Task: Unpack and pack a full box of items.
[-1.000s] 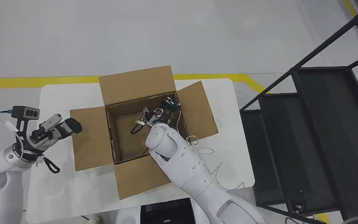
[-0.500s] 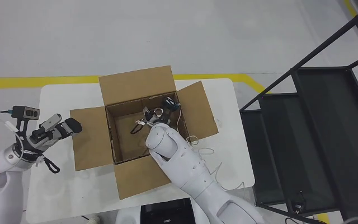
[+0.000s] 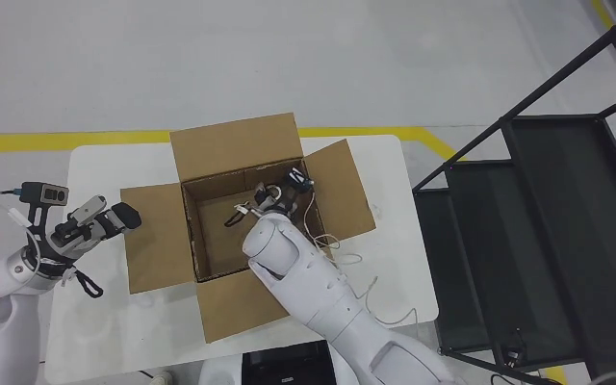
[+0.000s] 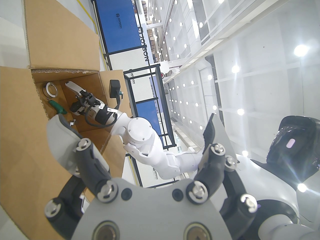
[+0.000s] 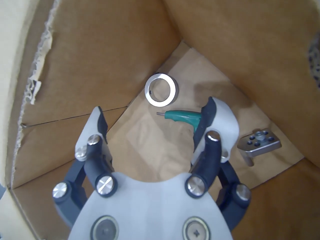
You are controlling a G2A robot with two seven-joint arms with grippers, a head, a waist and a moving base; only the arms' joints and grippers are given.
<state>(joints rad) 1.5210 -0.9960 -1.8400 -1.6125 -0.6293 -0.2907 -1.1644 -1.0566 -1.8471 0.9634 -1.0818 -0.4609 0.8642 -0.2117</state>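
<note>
At the near edge of the white surface (image 3: 106,322), the near flap of an open brown cardboard box (image 3: 241,303) is laid flat. All four flaps are folded outward, and the box is set at the middle of the surface. At the outer edge of the left flap, over the left edge of the surface, the left pincer (image 3: 108,218) (image 4: 135,128) is held with its fingers spread apart and nothing between them. Whether it touches the cardboard cannot be told.

Farther in, the right pincer (image 5: 153,116) (image 3: 248,208) (image 4: 75,98) is held inside the box, toward the far right corner, above the box floor. Its fingers are parted wide and nothing is gripped.

Three items are seen on the box floor below it. A grey metal plate with drilled holes (image 5: 260,143) is laid flat near the foot of one wall, just beside one finger of the right pincer. A green-handled hex key (image 5: 183,117) (image 4: 57,106) is laid flat between the fingers' line and the far wall. The end of its handle is hidden behind one finger pad (image 5: 207,116), so contact cannot be judged. Just past the key's metal tip, a silver metal ring (image 5: 161,93) (image 4: 51,89) is laid flat at the foot of another wall.

Beyond the far edge of the surface, a yellow line (image 3: 96,141) is marked on the floor. Dark metal steps (image 3: 563,140) are set beyond the right edge.
</note>
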